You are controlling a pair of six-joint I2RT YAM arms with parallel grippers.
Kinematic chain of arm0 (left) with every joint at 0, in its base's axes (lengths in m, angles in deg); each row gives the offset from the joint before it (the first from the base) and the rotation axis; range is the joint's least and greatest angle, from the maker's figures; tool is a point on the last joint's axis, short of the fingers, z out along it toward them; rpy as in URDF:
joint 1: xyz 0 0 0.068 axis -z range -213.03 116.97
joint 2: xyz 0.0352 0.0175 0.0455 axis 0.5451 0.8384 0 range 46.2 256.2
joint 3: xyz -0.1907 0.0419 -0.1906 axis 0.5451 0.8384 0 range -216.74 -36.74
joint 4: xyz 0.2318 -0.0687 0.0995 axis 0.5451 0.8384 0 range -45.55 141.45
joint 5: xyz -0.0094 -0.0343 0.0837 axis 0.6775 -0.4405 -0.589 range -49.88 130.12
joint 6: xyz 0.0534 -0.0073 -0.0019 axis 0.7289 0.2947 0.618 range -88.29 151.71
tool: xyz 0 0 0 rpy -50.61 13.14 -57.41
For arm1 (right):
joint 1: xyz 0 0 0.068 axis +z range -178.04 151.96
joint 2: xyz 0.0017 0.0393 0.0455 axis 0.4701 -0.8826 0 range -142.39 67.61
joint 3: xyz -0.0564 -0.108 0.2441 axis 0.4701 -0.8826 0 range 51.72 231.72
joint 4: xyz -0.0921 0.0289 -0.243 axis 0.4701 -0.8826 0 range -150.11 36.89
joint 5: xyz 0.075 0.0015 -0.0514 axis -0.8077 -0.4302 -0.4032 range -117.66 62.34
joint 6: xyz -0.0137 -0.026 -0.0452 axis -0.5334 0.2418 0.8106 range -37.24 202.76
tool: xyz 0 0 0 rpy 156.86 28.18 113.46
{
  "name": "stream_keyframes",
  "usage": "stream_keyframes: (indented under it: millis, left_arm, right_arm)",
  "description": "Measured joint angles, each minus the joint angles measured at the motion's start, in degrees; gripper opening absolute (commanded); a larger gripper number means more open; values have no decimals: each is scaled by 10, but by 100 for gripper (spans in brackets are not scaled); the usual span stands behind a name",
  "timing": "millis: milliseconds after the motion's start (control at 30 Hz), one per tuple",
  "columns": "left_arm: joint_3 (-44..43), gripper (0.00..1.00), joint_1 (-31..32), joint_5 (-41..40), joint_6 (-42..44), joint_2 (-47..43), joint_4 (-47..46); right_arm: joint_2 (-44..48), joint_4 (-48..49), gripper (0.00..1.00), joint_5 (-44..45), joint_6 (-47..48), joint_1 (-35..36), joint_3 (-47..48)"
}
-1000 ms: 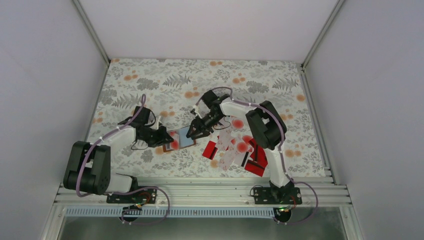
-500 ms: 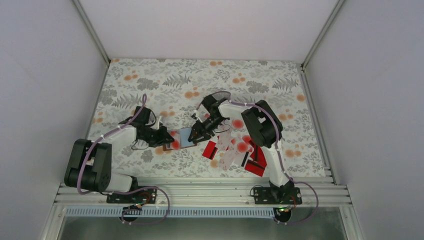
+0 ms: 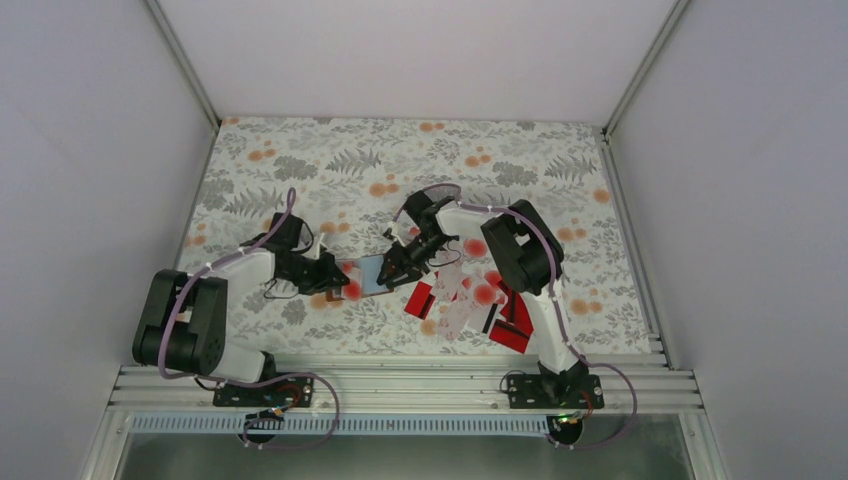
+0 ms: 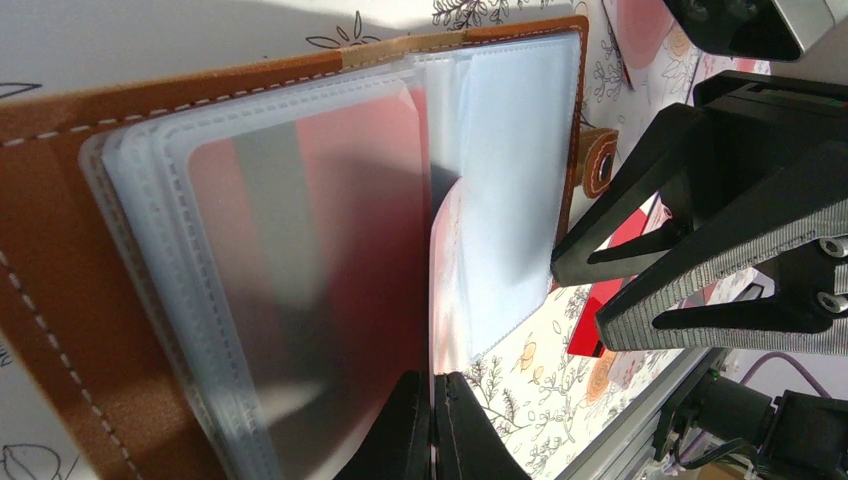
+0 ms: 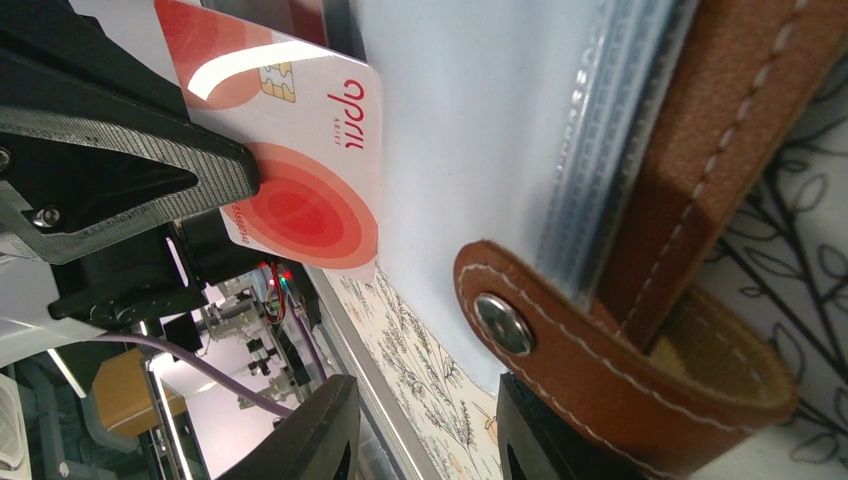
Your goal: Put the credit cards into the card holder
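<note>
Found the card holder (image 3: 365, 275) lying open at the centre of the top view, between the two grippers. Found the left gripper (image 4: 432, 395) pinched together at the lower middle of the left wrist view, clamped on a white card with red blotches. Found the right gripper (image 4: 577, 303) at the right of that view, jaws apart, nothing between them, tips just beside the outer pale sleeve (image 4: 510, 180).

Noted a white card (image 5: 310, 200) with red blotches at the upper left of the right wrist view, held upright over the holder by the left gripper, printed face to the camera. Noted a red card (image 4: 340, 200) already inside a sleeve. Noted the remaining credit cards (image 3: 470, 295) heaped right of centre in the top view.

Judged the step in hand as seating the white card. Called for pushing the card's exposed edge square to the pocket mouth — no skew, no lifting of the sleeve.

Read the holder's long axis as running left to right in the top view, rising slightly rightward, with the strap (image 5: 560, 330) end toward the right gripper. Could not fix the white card's long axis — partly covered.
</note>
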Motion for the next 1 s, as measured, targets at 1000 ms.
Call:
stream_keyframes:
  millis: [1000]
  left_arm:
    - [-12,2,0,10,6,38,-34]
  right_arm:
    - [0,19,35,-14,3,-3,-16]
